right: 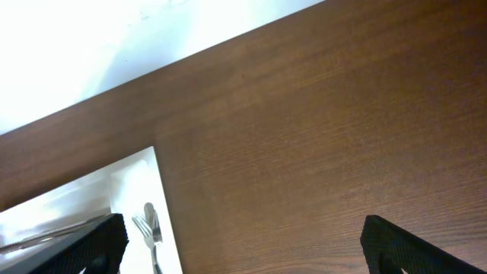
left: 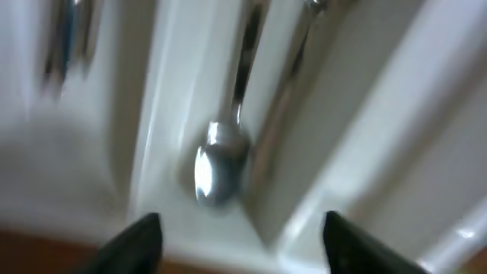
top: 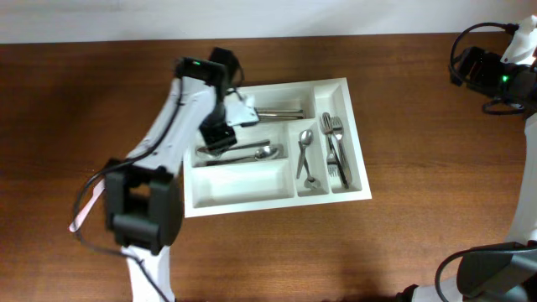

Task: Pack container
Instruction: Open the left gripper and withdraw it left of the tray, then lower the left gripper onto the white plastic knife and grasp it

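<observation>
The white cutlery tray (top: 277,189) lies mid-table. Its top long compartment holds knives (top: 281,111), the middle one spoons (top: 247,153), and the bottom one is bare. The two narrow compartments hold small spoons (top: 305,158) and forks (top: 336,151). My left gripper (top: 216,137) hovers over the left end of the middle compartment. In the blurred left wrist view it is open (left: 240,243) just above a spoon bowl (left: 217,164). My right gripper (top: 470,67) is at the far right, open and empty (right: 255,247) over bare table, with the tray corner (right: 163,221) and forks (right: 148,224) at the left.
The brown wooden table (top: 419,218) surrounds the tray. A white wall strip (top: 252,17) runs along the far edge. A loose cable (top: 84,205) hangs from the left arm at the front left.
</observation>
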You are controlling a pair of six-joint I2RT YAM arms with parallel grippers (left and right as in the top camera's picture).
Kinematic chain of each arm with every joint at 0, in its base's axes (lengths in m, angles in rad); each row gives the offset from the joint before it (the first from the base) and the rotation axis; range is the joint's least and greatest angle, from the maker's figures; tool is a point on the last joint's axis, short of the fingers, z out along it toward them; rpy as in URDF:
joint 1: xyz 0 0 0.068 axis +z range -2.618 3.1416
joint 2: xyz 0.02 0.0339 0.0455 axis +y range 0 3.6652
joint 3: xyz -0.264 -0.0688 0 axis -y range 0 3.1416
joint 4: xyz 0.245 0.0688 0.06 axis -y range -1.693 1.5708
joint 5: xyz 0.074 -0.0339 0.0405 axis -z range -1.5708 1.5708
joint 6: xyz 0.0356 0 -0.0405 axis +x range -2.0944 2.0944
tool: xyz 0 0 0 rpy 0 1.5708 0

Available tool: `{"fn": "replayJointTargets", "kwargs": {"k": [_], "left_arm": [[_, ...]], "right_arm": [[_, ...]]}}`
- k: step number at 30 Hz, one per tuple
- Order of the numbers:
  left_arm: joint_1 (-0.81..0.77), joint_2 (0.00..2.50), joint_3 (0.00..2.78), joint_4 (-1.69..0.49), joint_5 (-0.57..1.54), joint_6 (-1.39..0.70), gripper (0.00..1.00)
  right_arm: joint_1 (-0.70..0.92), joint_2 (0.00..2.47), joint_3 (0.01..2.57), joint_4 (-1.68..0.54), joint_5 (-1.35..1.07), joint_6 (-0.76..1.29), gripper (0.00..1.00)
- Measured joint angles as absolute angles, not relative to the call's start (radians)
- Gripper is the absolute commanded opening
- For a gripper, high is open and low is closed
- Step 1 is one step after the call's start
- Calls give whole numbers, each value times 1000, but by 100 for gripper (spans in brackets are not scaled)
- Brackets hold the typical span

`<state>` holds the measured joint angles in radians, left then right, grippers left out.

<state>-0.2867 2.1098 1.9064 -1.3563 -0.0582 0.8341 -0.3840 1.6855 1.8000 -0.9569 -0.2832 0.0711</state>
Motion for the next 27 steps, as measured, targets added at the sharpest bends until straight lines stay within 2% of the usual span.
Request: {"fn": "replayJointTargets", "kwargs": {"k": [2,11,21,27], "left_arm": [[-250,2058,1910,-1393,-68,798,83],[44,1956,1910,-1421,-59,694,86],[372,1958,1679,-1306,-53,716,86],[523,1959,1562,-1176,-43,850,80]], "right_arm": [[-384,1686,1800,-957,-283,71,99],[-384,1686,1800,-957,-283,72,99],[-384,1686,1800,-957,-283,71,99],[-384,1686,1800,-957,-283,71,99]]}}
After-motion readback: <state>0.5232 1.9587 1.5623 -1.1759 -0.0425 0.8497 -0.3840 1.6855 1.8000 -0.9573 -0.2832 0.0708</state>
